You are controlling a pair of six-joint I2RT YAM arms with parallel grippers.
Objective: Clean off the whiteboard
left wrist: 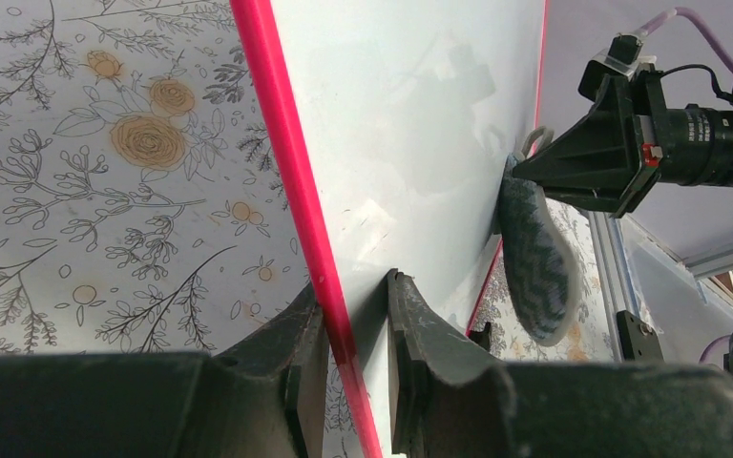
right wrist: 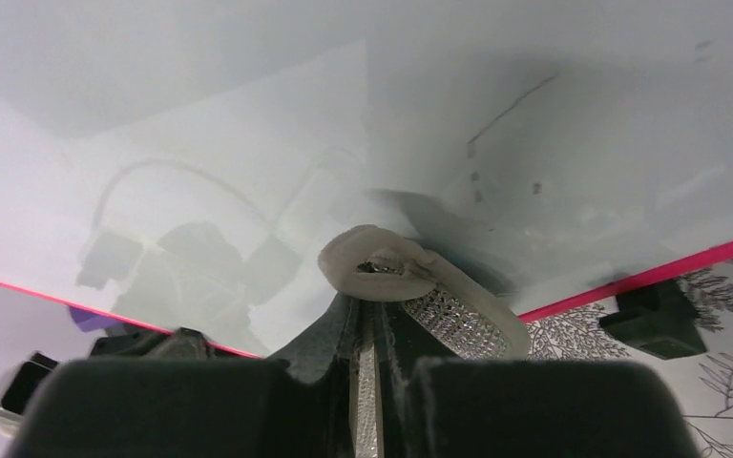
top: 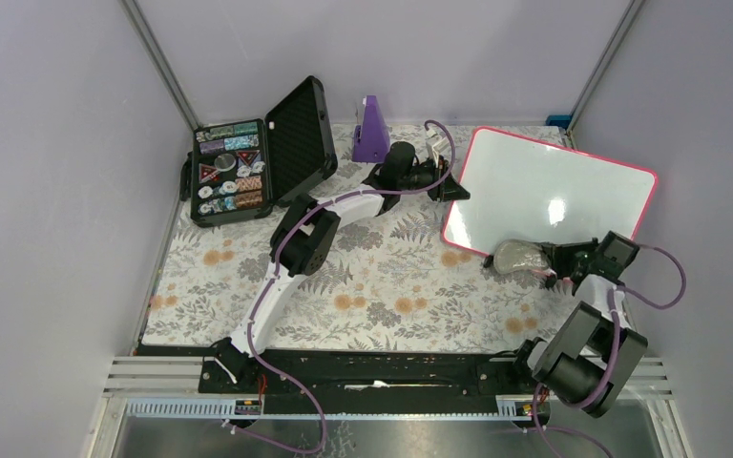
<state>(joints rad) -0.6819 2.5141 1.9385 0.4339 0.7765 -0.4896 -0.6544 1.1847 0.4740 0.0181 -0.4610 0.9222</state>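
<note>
The whiteboard is a glossy white board with a thin pink-red frame, propped up at a tilt at the back right. My left gripper is shut on its left edge; in the left wrist view the jaws pinch the pink frame. My right gripper is shut on a grey oval sponge at the board's lower edge. In the right wrist view the sponge is folded against the white surface, which shows only faint marks. The left wrist view shows the sponge touching the board.
An open black case of coloured chips stands at the back left, its lid raised. A purple object sits at the back centre. A floral cloth covers the table. Grey walls close in on both sides. A small black foot shows under the board.
</note>
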